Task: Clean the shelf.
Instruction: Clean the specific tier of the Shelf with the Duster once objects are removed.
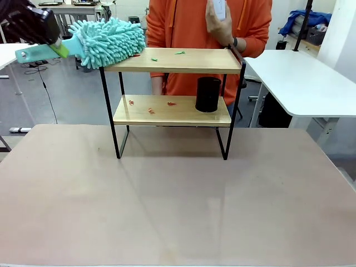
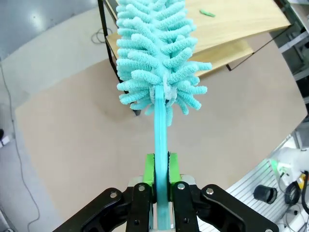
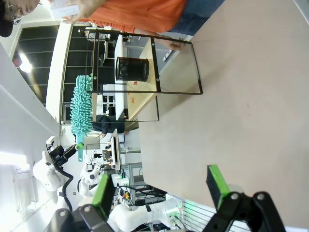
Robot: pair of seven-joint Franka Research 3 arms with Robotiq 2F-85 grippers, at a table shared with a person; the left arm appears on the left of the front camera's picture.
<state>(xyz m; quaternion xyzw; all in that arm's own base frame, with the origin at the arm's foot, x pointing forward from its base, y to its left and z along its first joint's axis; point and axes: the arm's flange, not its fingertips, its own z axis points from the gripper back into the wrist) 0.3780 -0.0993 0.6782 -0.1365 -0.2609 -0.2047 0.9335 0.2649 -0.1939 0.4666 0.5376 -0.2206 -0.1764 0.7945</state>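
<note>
The shelf (image 1: 183,62) stands at the table's far side, with two light boards in a black frame. Green scraps (image 1: 179,53) lie on its top board and red scraps (image 1: 150,110) on the lower one. My left gripper (image 1: 58,50) is shut on the handle of a teal fluffy duster (image 1: 108,40), whose head rests over the top board's left end. In the left wrist view the green pads (image 2: 149,171) clamp the handle and the duster head (image 2: 159,53) reaches the shelf (image 2: 241,21). My right gripper (image 3: 159,191) is open above the table, far from the shelf (image 3: 145,63).
A black cup (image 1: 208,94) stands on the lower board at the right. A person in an orange top (image 1: 189,33) stands right behind the shelf, holding a white object (image 1: 218,8) at chest height. White tables (image 1: 306,78) flank the scene at the left and right.
</note>
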